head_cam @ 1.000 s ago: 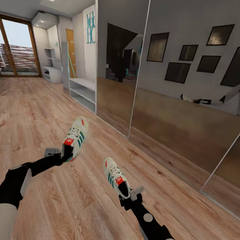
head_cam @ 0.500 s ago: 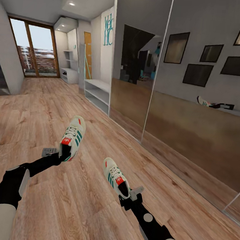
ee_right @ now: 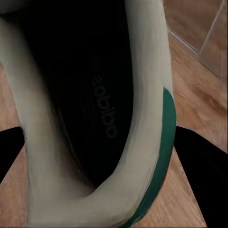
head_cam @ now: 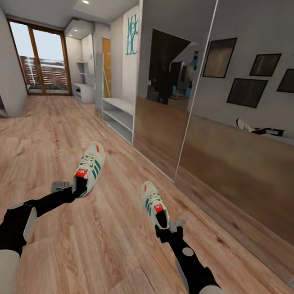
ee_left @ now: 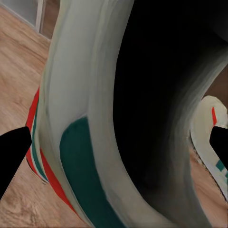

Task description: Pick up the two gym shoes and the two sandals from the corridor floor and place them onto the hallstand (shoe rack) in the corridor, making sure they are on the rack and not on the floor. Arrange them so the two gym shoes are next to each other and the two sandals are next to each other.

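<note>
Carrying both gym shoes down the corridor: keeping them level and clear of the mirrored wall [head_cam: 238,143] at 2 o'clock. Left gripper [head_cam: 77,188] pinching the heel collar of left shoe [head_cam: 88,168] at 11 o'clock, right gripper [head_cam: 166,226] clamping right shoe [head_cam: 154,204] at 1 o'clock. Heading toward the far hallstand [head_cam: 82,90] at 11 o'clock.

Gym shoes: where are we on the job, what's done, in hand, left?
Done: both shoes are off the corridor floor. In hand: the left gripper holds one gym shoe by the heel, the right gripper the other gym shoe. Left: nothing is on a rack yet. A white bench stands ahead by the mirrored wall, and the sandals must be picked up too.
</note>
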`<state>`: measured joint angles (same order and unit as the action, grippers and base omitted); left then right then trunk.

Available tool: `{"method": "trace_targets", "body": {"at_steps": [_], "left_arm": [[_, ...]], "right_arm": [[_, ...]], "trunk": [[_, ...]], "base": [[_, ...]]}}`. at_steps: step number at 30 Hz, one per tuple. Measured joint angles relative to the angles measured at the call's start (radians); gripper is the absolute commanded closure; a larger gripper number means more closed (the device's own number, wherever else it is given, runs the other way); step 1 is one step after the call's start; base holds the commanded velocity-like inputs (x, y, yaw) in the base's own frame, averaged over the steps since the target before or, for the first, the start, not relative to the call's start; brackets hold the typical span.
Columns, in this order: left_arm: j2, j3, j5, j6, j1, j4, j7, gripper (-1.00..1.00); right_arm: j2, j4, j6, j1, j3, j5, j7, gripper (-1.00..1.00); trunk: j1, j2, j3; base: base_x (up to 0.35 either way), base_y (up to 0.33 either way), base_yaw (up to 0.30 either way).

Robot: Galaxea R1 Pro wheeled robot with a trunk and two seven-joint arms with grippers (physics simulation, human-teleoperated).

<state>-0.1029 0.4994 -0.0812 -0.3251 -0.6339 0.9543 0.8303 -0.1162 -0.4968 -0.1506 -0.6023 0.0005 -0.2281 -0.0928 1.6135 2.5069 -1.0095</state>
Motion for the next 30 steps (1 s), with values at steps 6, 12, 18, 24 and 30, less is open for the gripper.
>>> {"method": "trace_targets", "body": {"at_steps": [6, 12, 18, 24, 30], "left_arm": [[0.001, 0.0, 0.0, 0.0, 0.0, 0.0, 0.001, 1.0], [0.002, 0.0, 0.001, -0.001, 0.0, 0.0, 0.001, 1.0], [0.005, 0.0, 0.001, -0.001, 0.0, 0.0, 0.001, 1.0], [0.005, 0.0, 0.001, -0.002, 0.0, -0.001, 0.001, 1.0], [0.005, 0.0, 0.001, -0.002, 0.0, -0.001, 0.001, 1.0]], "right_arm": [[0.0, -0.082, 0.072, 0.0, -0.052, 0.003, 0.001, 1.0], [0.001, -0.142, 0.081, 0.0, -0.057, 0.002, 0.001, 1.0], [0.001, -0.147, 0.082, 0.0, -0.058, 0.003, 0.001, 1.0], [0.001, -0.147, 0.082, 0.0, -0.059, 0.004, 0.001, 1.0], [0.001, -0.147, 0.082, 0.0, -0.06, 0.004, 0.001, 1.0]], "trunk": [[0.0, 0.0, 0.0], [0.0, 0.0, 0.0], [0.0, 0.0, -0.002], [0.0, 0.0, -0.003], [0.0, 0.0, -0.003]], "base": [[0.346, 0.0, 0.0], [0.346, 0.0, 0.078], [0.346, 0.0, 0.263], [0.346, 0.0, 0.295], [0.346, 0.0, 0.298]]}}
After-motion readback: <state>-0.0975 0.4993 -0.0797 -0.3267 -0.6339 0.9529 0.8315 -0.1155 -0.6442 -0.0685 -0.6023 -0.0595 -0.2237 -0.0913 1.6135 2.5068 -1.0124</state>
